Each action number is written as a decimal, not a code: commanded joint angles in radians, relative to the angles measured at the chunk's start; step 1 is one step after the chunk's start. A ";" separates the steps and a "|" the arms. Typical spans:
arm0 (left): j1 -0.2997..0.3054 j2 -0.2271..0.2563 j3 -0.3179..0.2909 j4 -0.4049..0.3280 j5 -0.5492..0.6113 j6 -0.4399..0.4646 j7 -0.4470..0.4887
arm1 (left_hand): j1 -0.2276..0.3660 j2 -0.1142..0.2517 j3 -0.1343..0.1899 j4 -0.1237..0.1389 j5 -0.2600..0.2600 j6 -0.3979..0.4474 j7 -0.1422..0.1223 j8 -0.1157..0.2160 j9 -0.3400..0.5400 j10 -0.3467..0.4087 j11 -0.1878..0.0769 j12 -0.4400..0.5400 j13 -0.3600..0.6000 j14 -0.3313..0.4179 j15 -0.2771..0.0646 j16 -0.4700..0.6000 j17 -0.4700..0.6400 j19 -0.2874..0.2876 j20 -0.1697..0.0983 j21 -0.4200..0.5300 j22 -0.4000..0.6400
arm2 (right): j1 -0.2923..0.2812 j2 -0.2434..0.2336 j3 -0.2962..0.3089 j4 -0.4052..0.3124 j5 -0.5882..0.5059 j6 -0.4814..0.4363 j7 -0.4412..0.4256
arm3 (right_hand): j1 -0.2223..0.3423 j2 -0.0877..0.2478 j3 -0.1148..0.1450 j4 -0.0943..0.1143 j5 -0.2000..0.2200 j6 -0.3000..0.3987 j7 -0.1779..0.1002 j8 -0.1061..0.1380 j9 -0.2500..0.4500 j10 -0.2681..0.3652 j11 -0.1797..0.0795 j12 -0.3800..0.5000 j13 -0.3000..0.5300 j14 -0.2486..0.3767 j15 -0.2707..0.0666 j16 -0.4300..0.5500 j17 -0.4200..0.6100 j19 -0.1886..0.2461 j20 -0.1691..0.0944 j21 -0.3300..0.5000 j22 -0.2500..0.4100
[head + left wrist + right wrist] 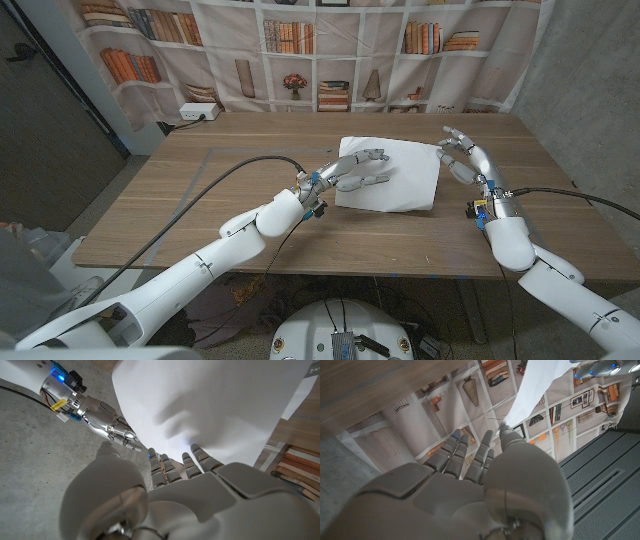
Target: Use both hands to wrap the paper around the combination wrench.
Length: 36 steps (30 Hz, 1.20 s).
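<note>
Currently left hand (pixel 355 172) fingers spread, held over paper (pixel 400 190); right hand (pixel 462 155) fingers released beside sheet's edge. Wrench hidden. Risk: sheet sliding under fingers, wrap missing it.

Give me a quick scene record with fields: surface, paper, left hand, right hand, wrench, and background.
surface: wooden table
paper: white sheet, at the table's middle toward the far side
left hand: left hand is over the paper, fingers spread
right hand: right hand at the paper's right edge, fingers raised and apart; whether it touches the paper cannot be told
wrench: cannot be made out; may lie under the paper
background: bookshelf-print backdrop; power strip at the far left edge
</note>
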 commanded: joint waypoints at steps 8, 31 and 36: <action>-0.010 0.016 0.010 0.003 -0.045 0.050 -0.063 | -0.005 -0.001 -0.007 0.007 0.004 0.007 0.004 0.004 0.004 0.002 0.001 -0.001 0.005 0.021 -0.086 0.002 0.003 0.019 0.011 0.004 0.005 | -0.053 0.028 0.080 -0.034 0.009 0.077 0.036 | -0.019 0.005 -0.003 0.003 0.004 -0.012 -0.007 0.005 0.003 -0.025 0.006 -0.023 -0.015 -0.014 -0.140 -0.004 -0.001 -0.010 -0.044 -0.008 0.001; -0.037 0.033 0.017 0.044 -0.118 0.161 -0.128 | -0.027 0.001 -0.023 0.021 0.003 0.013 0.026 -0.002 0.003 -0.056 0.035 -0.025 -0.004 -0.019 -0.073 -0.021 -0.001 0.005 0.024 -0.010 0.004 | -0.148 0.091 0.192 -0.084 0.036 0.137 0.101 | -0.073 0.014 -0.013 0.035 0.003 -0.017 -0.008 0.010 0.003 -0.022 0.013 -0.048 -0.046 -0.019 -0.131 -0.002 -0.002 -0.016 -0.043 -0.011 0.001; -0.040 0.033 0.024 0.049 -0.129 0.179 -0.131 | -0.033 0.002 -0.026 0.025 0.003 0.006 0.022 -0.006 0.003 -0.058 0.033 -0.025 -0.006 -0.020 -0.071 -0.021 -0.001 0.005 0.042 -0.011 0.004 | -0.154 0.099 0.202 -0.082 0.044 0.140 0.125 | -0.077 0.015 -0.013 0.037 0.003 -0.017 -0.006 0.011 0.003 -0.022 0.014 -0.052 -0.050 -0.019 -0.130 -0.002 -0.003 -0.016 -0.042 -0.011 0.001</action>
